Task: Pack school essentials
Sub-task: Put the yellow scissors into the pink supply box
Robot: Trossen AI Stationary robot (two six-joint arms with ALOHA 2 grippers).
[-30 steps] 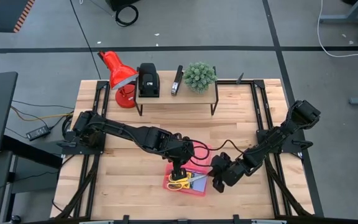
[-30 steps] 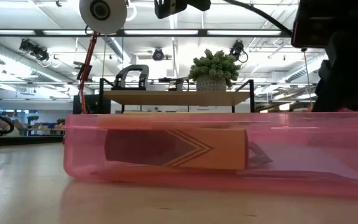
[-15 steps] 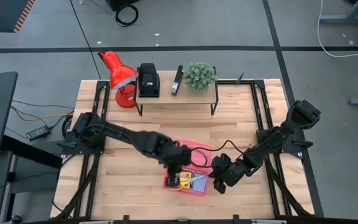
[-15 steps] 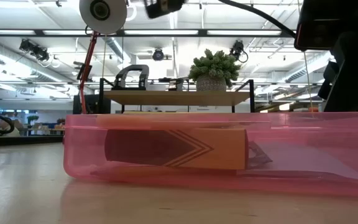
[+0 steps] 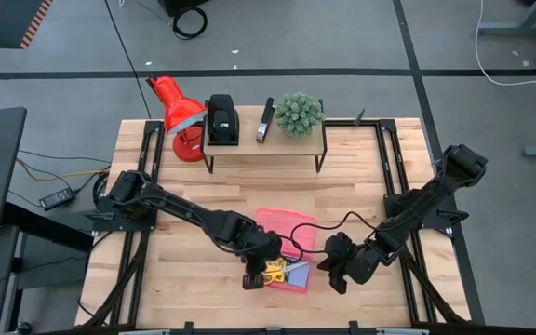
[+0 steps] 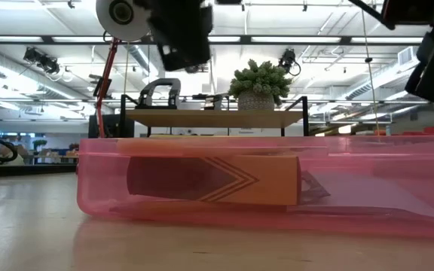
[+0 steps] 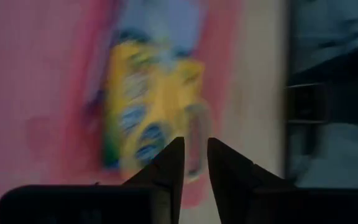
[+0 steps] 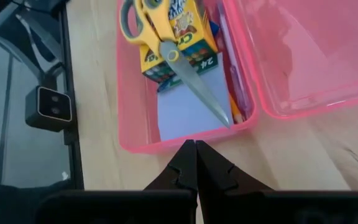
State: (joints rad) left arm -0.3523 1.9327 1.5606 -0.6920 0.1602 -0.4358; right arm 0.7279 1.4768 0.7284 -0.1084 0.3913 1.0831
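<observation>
An open pink plastic box (image 5: 291, 279) lies on the table, its lid (image 5: 287, 228) folded back toward the far side. Inside, yellow-handled scissors (image 8: 166, 43) lie on the yellow-green crayon box (image 8: 194, 53). Beside them are the lavender-blue notepad (image 8: 185, 109), a pinkish pen (image 8: 235, 81) and an orange pencil (image 8: 234, 113). My left gripper (image 5: 252, 276) hovers over the box's left end, fingers a narrow gap apart (image 7: 194, 155). My right gripper (image 5: 335, 276) hangs just right of the box, shut (image 8: 196, 149). The eraser cannot be made out.
A small shelf (image 5: 263, 141) at the far edge carries two black devices and a potted plant (image 5: 300, 113), and a red lamp (image 5: 177, 112) stands to its left. A small camera block (image 8: 48, 102) sits at the table's near edge by the box. Bare wood lies left and right of the box.
My left gripper has moved from above the middle of the box toward the table's near edge and a little left, ending over the box's left end. My right gripper has shifted slightly toward the near edge and to the right. The box and its contents have stayed put.
</observation>
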